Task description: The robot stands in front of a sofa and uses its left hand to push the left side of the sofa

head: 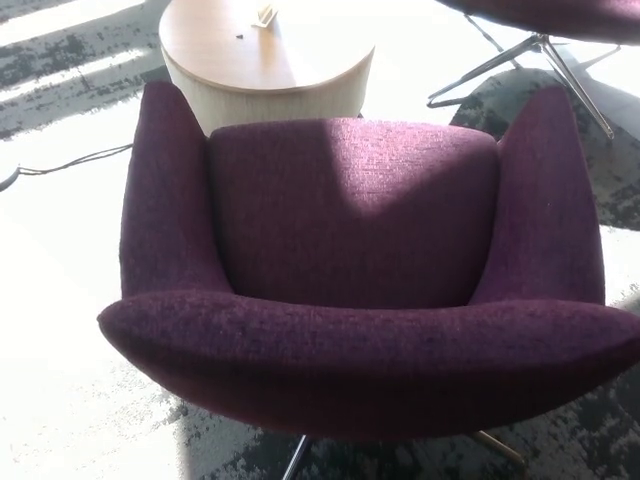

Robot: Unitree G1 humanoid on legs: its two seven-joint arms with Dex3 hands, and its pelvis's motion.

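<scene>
The sofa [350, 260] fills most of the head view, a single-seat piece in purple woven fabric, seen from behind and above: its curved back runs across the lower part of the picture, the seat lies in the middle, and an arm rises on each side. Neither robot hand is in view, so whether their fingers are apart or together cannot be told. The left arm of the sofa [165, 200] stands at picture left, tall and tapering to a rounded tip. The upholstery looks soft and padded, so a push will likely sink in a little before the frame takes the load; the coarse weave should give good friction and little risk of slipping. Thin metal legs [295, 458] show beneath the back, which suggests a fairly light frame that may pivot or slide on the patterned floor rather than resist. The best place to press seems to be the outer face of the left arm or the left end of the back, low and broad, not the narrow tip. A round wooden table [265, 70] stands just beyond the sofa, and a cable [75, 160] lies on the floor to the left.
</scene>
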